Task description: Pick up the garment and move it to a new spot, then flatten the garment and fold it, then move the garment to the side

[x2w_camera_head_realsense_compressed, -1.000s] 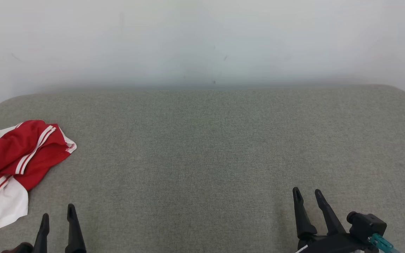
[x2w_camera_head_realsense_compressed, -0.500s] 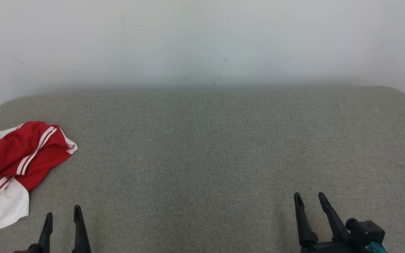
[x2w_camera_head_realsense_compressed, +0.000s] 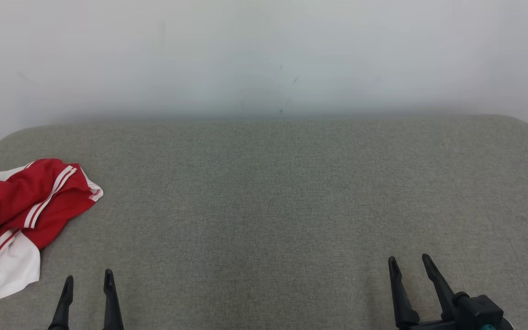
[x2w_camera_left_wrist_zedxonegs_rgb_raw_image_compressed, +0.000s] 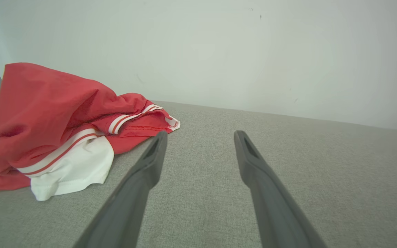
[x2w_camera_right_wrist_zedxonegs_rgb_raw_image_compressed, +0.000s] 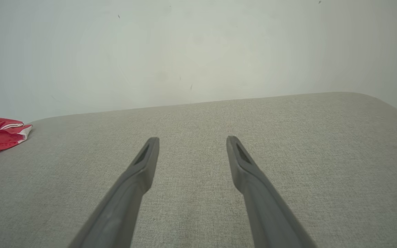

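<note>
L gripper (x2w_camera_head_realsense_compressed: 87,279): near edge at 7 o'clock in head view, jaws wide apart, nothing between them, tips pointing to 12.
R gripper (x2w_camera_head_realsense_compressed: 409,263): near edge at 5 o'clock, jaws spread too, empty, hovering over bare cushion (x2w_camera_head_realsense_compressed: 268,192).
Garment (x2w_camera_head_realsense_compressed: 21,215): red & white shorts, crumpled in a heap at 9 o'clock, far left of the cushion, just up-left of the L tips, not touching.
Step in hand: reach & pick, I'd say — nothing grabbed yet.
How to do it well: swing L arm toward 10 o'clock, come down on the raised red fold, pinch a thick bunch, not the thin white hem; lift clear before carrying to centre.
Arm pose: both low, fingers near-level along the cushion, R well apart from the cloth.
Wall (x2w_camera_head_realsense_compressed: 264,55): plain, pale, at 12, behind it all.
</note>
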You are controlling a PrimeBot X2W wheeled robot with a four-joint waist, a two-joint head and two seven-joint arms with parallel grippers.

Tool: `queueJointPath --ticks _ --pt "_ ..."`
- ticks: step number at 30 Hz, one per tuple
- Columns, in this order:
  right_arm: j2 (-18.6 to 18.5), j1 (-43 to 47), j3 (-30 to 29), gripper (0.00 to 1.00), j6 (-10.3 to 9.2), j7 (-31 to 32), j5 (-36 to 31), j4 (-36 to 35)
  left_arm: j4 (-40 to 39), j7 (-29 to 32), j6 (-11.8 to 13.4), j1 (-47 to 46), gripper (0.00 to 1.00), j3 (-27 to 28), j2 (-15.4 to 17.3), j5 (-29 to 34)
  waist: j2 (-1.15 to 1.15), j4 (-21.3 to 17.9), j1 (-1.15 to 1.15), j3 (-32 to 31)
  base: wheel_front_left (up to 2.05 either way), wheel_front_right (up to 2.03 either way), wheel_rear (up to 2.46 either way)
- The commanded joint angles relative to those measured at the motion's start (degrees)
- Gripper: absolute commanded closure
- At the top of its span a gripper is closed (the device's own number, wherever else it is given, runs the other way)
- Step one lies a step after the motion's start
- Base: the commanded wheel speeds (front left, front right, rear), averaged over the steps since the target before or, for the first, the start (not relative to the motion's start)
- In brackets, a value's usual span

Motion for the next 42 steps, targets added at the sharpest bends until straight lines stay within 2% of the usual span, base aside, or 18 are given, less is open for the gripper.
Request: queueJointPath --ticks 1,10,14,21,42 --pt "0.03 1.14 -0.48 0.00 -0.11 -0.62 -1.79 -0.68 -0.77 -0.66 -0.31 0.90 0.00 0.00 0.14 1.83 0.00 -0.02 0.00 -0.06 0.00 0.00 0.00" --pt "0.04 2.55 -1.43 0.00 -0.11 -1.26 -4.32 -1.30 -1.10 -1.59 -1.02 2.17 0.00 0.18 0.10 4.59 0.00 -0.36 0.00 -0.37 0.00 0.00 0.00" --pt "0.04 3.35 -2.16 0.00 -0.12 -1.61 -5.38 -1.52 -1.38 -1.98 -2.27 2.81 0.00 -0.50 0.09 5.94 0.00 -0.29 0.00 -0.55 0.00 0.00 0.00" --pt "0.04 3.27 -2.79 0.00 -0.12 -1.60 -4.46 -1.17 -1.60 -2.01 -3.98 2.94 0.00 -0.86 0.07 4.55 0.00 -0.01 0.00 -0.73 0.00 0.00 0.00" --pt "0.04 3.25 -3.11 0.00 -0.12 -1.60 -3.34 -0.71 -1.35 -2.01 -4.39 3.14 0.00 -1.46 0.15 3.51 0.00 -0.01 0.00 -0.73 0.00 0.00 0.00"
